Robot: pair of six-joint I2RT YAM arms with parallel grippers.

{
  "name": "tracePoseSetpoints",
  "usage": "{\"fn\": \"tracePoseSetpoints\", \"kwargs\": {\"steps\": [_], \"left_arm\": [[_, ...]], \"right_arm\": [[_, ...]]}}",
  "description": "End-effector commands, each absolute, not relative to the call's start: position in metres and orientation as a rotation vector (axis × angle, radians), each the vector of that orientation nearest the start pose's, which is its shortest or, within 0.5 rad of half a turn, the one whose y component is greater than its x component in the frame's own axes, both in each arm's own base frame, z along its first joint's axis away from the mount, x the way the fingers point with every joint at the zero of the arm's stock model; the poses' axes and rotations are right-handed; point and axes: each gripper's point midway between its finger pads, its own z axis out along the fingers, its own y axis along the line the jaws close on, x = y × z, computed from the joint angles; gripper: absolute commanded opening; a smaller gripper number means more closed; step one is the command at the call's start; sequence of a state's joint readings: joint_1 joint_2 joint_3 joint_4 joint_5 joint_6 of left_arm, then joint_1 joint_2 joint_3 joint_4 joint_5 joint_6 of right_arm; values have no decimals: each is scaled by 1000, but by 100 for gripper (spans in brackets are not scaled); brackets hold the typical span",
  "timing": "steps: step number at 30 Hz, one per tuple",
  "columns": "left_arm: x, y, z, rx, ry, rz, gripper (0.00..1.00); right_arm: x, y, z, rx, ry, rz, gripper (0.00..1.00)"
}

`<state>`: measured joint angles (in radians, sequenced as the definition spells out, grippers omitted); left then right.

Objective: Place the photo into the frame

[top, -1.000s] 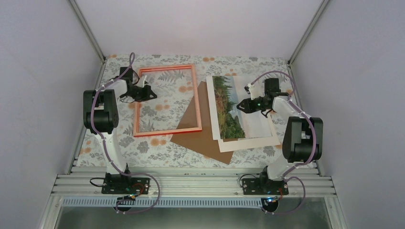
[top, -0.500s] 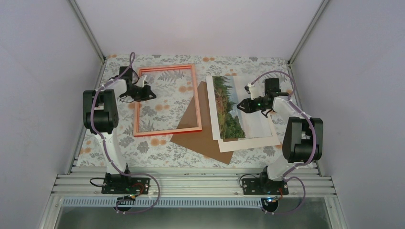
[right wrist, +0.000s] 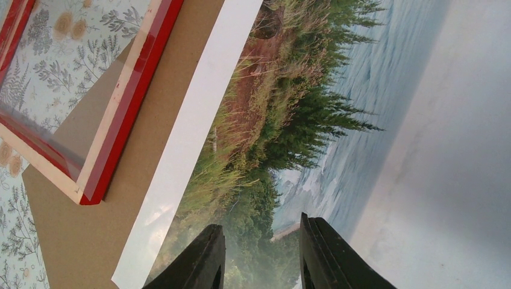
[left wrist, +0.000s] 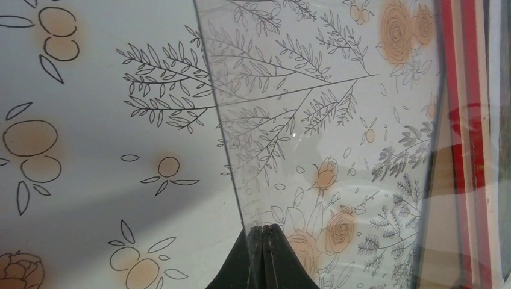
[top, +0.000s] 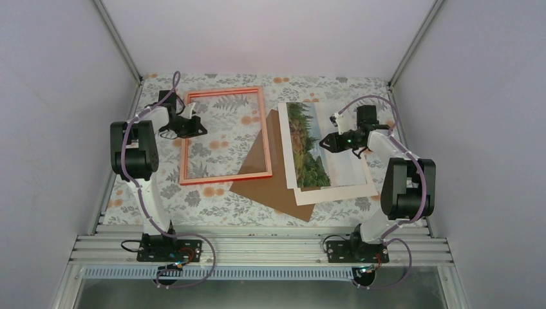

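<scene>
The red frame (top: 224,175) lies flat at the left centre of the table. My left gripper (top: 198,125) is at its left side, shut on the edge of the frame's clear pane (left wrist: 331,120); the jaws (left wrist: 265,232) meet on the glass. The frame's red edge (left wrist: 471,120) shows at the right of the left wrist view. The landscape photo (top: 308,145) lies face up on the right. My right gripper (top: 326,143) is open just above it, fingers (right wrist: 208,259) spread over the dark trees of the photo (right wrist: 337,108), holding nothing.
A white mat border (top: 341,190) lies under the photo and shows in the right wrist view (right wrist: 193,138). A brown backing board (top: 270,187) lies beneath both and under the frame's right corner (right wrist: 132,90). Floral table cover (top: 212,206); enclosure walls on both sides.
My left gripper has drawn slightly left and back along the frame's left side. The right arm, photo and frame have not visibly moved.
</scene>
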<state>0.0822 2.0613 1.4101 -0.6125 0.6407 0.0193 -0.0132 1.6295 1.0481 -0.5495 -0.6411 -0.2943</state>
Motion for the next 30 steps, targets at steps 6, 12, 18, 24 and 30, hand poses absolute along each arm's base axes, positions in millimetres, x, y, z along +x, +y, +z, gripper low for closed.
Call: {"fn": "tracePoseSetpoints", "kwargs": {"steps": [6, 12, 18, 24, 30], "left_arm": [[450, -54, 41, 57, 2699, -796, 2], [449, -54, 41, 58, 2700, -791, 2], [449, -54, 44, 59, 2696, -796, 2], [447, -56, 49, 64, 2683, -812, 2], [447, -60, 58, 80, 2646, -846, 3]], "right_arm": [[366, 101, 110, -556, 2434, 725, 32], [366, 101, 110, -555, 2437, 722, 32], [366, 100, 109, -555, 2438, 721, 32], [366, 101, 109, -558, 2437, 721, 32], [366, 100, 110, -557, 2435, 719, 32]]}}
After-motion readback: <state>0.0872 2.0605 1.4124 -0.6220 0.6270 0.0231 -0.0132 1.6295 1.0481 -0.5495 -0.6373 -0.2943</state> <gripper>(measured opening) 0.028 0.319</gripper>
